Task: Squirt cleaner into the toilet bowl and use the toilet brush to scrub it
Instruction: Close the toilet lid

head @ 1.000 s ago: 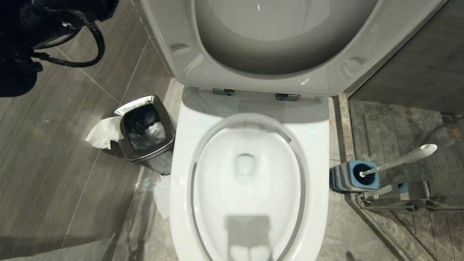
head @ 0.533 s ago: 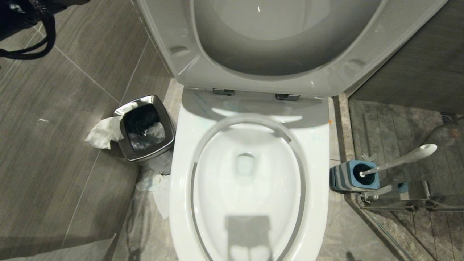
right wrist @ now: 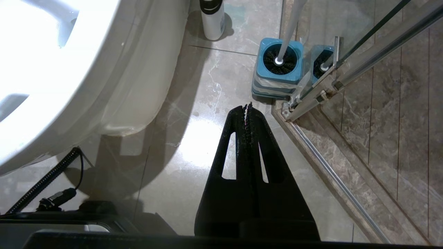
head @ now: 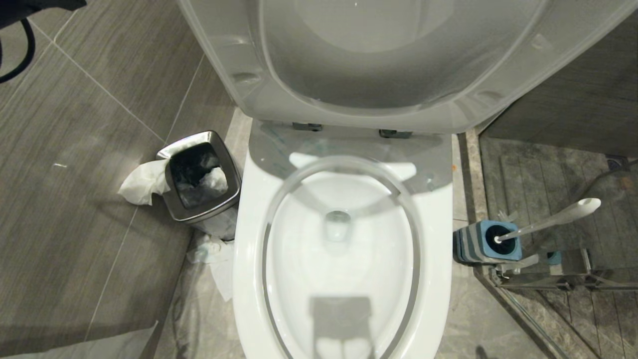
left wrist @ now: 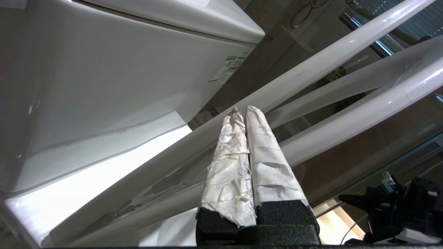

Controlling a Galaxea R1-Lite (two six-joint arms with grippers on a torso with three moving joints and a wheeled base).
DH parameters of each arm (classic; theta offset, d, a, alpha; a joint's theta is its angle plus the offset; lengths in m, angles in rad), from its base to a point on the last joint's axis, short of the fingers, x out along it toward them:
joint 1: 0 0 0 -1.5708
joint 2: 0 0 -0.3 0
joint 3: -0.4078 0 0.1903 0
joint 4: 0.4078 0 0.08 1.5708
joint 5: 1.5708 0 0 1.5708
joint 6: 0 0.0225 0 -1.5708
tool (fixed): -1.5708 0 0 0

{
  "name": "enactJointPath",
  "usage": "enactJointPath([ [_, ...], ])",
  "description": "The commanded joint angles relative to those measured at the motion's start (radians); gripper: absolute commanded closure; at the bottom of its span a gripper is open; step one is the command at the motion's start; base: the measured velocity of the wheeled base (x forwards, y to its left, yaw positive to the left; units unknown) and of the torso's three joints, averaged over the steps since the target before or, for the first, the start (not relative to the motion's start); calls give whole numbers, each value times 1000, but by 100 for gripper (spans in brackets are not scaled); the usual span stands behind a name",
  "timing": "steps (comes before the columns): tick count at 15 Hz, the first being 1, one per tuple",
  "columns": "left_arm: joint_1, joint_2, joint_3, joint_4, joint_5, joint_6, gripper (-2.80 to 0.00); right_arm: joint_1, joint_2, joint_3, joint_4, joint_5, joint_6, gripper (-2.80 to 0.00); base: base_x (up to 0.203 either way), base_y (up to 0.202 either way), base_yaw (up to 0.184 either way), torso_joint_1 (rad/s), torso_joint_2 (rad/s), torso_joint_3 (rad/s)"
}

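Note:
The white toilet bowl lies open below me, with its seat and lid raised and leaning forward over its back. Faint turquoise cleaner streaks mark the porcelain behind the bowl. The toilet brush stands in its blue holder on the floor to the right, its black head down in the holder. My left gripper is shut with nothing in it, its fingers wrapped in white paper, and its tips sit by the raised seat's edge. My right gripper is shut, low over the floor short of the holder.
A square steel bin with tissue hanging out stands left of the toilet, with more paper on the floor. A glass shower door and metal frame close off the right. A white bottle stands beyond the holder.
My left arm has drawn up and left, almost out of the head view. The seat and lid have tipped further forward, and their shadow has spread over the back of the bowl.

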Motion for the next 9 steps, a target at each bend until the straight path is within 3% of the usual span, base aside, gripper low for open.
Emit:
enactJointPath([
  [1, 2, -41, 3, 22, -7, -9, 0, 0, 1, 0, 0, 0, 1, 0, 0, 0, 0, 0, 0, 0],
  [6, 31, -69, -39, 138, -6, -41, 0, 0, 1, 0, 0, 0, 0, 0, 0, 0, 0, 0, 0, 0],
  [9, 41, -73, -72, 179, -5, -41, 0, 1, 1, 0, 0, 0, 2, 0, 0, 0, 0, -1, 2, 126],
])
